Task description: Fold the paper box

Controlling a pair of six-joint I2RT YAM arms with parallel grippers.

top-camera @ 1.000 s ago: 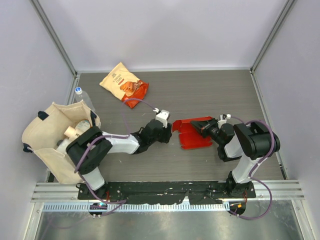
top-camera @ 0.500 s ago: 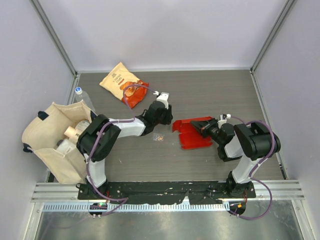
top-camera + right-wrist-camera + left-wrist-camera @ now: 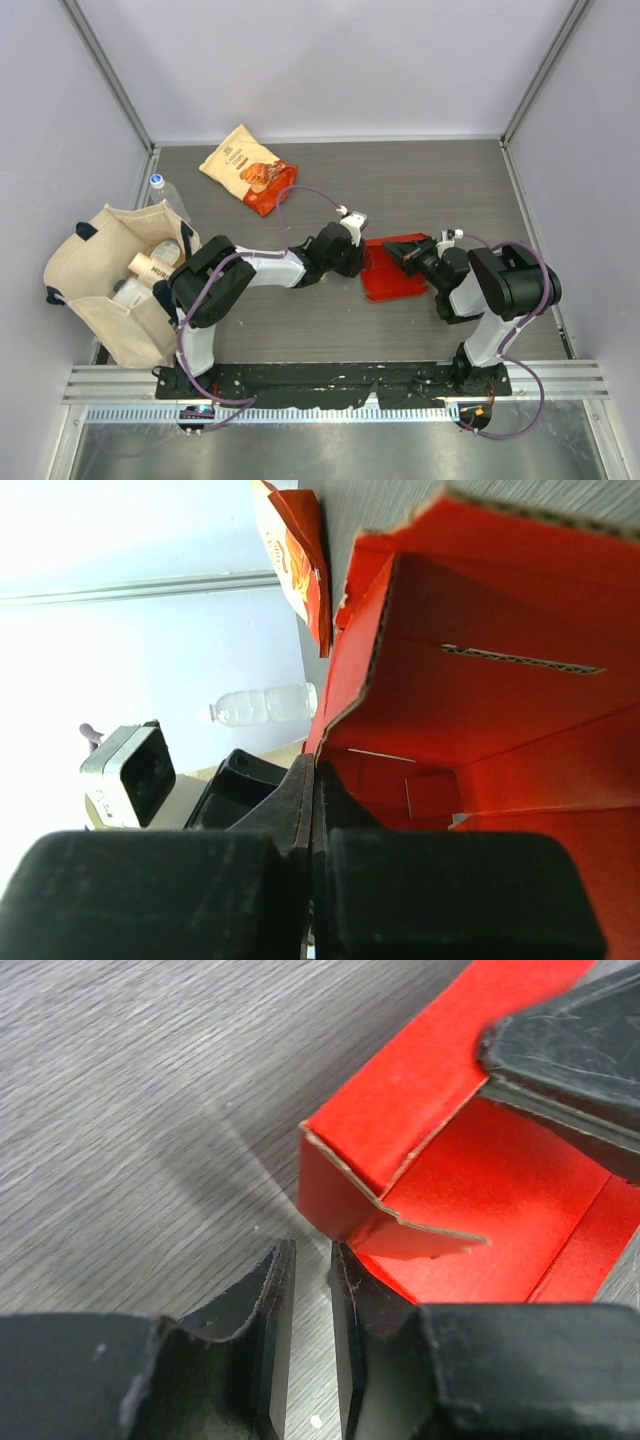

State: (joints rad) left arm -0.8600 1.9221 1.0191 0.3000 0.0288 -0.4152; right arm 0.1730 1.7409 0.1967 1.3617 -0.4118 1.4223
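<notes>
Paper box sits pinched in right end effector.

Robot lab test cell, white panel walls, aluminium frame posts

A: Worktop surface?
B: Dark grey wood-grain, matte. Only faint shadows are cast, so light is soft & even.
A: Walls?
B: Pale plain panels are set on 3 sides, joined by alu corner posts.
A: Near edge?
B: A black base plate is laid across, w/ a slotted rail beside it; a brushed metal sheet is seen nearer still.
</notes>
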